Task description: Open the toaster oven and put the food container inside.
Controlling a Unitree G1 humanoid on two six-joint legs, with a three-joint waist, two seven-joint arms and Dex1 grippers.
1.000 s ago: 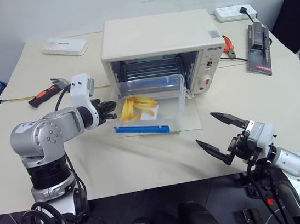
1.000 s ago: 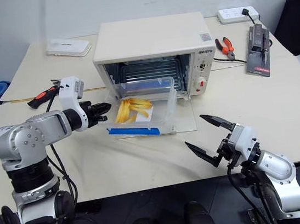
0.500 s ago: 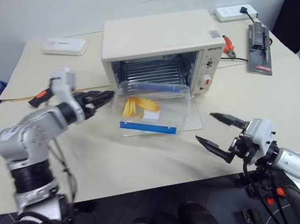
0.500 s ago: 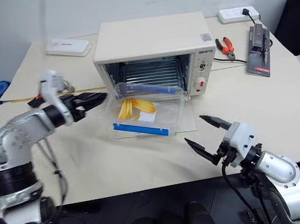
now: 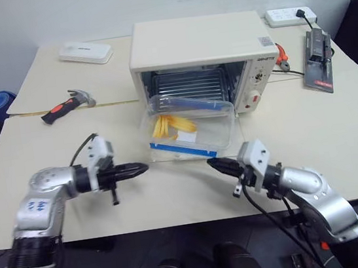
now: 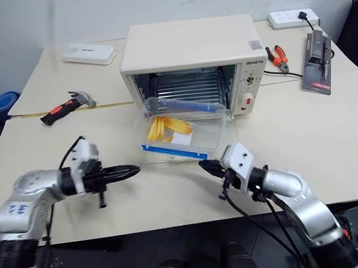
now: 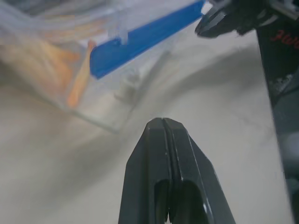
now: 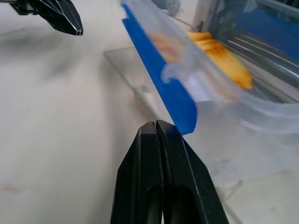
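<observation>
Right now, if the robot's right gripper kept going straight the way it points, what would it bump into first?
Probably the near blue-clipped corner of the clear plastic food container; the shut right gripper points just beside it, so it might slip past.

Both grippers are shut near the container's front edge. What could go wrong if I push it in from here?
1. The container sits tilted, its back end on the oven opening and its front on the open glass door; an uneven push may skew or jam it.
2. The left gripper and right gripper hold nothing, so closed tips may slip off the smooth plastic.
3. A hard shove could slide the oven back.
</observation>
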